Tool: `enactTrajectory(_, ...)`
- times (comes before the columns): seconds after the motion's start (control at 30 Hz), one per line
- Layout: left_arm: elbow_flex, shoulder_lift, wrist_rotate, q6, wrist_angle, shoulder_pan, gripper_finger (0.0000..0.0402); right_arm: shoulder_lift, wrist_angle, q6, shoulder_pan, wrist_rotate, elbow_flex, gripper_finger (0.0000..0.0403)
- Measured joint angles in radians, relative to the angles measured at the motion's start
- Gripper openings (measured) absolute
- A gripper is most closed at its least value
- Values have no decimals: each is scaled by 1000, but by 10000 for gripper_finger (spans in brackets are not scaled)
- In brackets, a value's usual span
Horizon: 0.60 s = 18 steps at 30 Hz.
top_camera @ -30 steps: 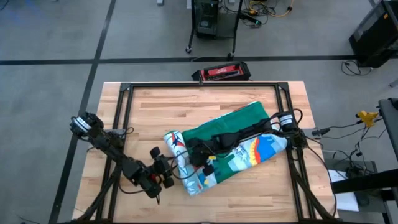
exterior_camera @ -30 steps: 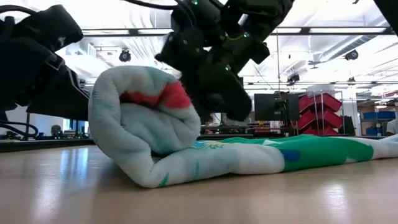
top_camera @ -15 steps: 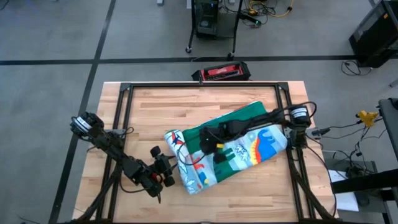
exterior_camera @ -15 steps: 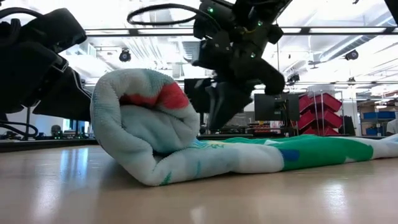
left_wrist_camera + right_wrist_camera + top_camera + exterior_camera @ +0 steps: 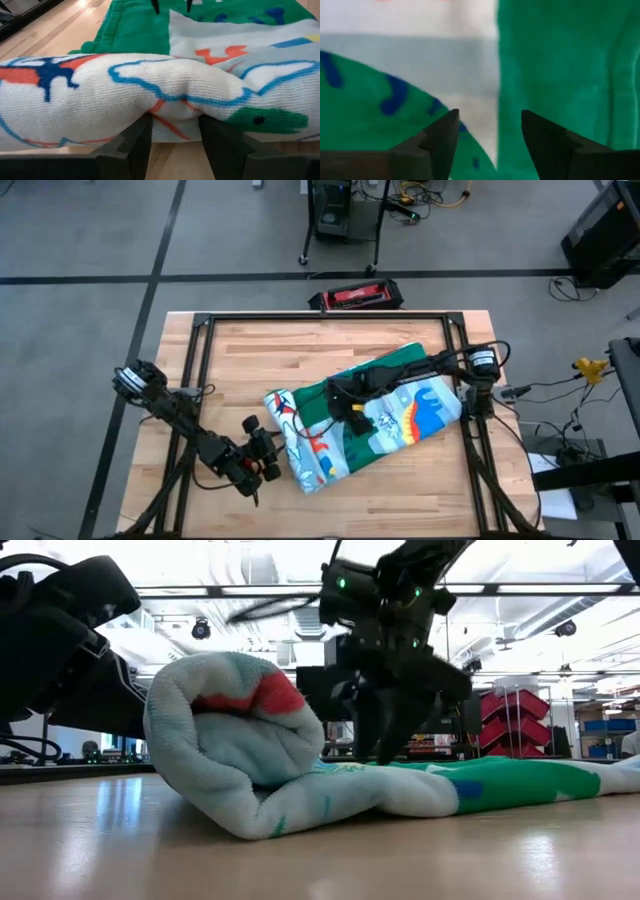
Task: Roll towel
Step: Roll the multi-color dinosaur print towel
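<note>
The towel (image 5: 385, 410) lies slantwise across the wooden table, dinosaur face and green border up. Its left end is wound into a thick roll (image 5: 290, 435) that rests on the table (image 5: 235, 740). My left gripper (image 5: 268, 452) is at the roll's near left side, its fingers part open at the roll's lower edge (image 5: 175, 127). My right gripper (image 5: 352, 408) hangs open over the flat part just right of the roll, fingers pointing down (image 5: 385, 745), above the line where the green border meets the printed face (image 5: 490, 125); I see no touch. My left gripper holds its two fingers apart at the roll's lower outer bulge (image 5: 175, 120); they reach in from the table's near left, slanting slightly down and lying across the roll. The cloth bulges and dents between the fingers (image 5: 140, 137). The roll rests on the table.
A black frame rail (image 5: 325, 317) runs around the tabletop. A red and black tool (image 5: 355, 297) lies beyond the far edge. Bare wood shows at the far left (image 5: 240, 360) and along the near edge (image 5: 400, 490).
My right gripper has come off the roll, moved toward the table's right over the flat cloth, tipped to point more steeply down and opened. The roll has kept its place and shape.
</note>
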Motion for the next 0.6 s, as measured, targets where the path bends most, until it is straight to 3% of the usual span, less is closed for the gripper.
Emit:
enactTrajectory(0.27, 0, 0, -15, 29, 33, 5, 144, 59, 48, 5, 5, -13, -1, 204)
enactTrajectory(0.6, 1, 5, -27, 248, 165, 105, 151, 70, 137, 20, 46, -2, 4, 225)
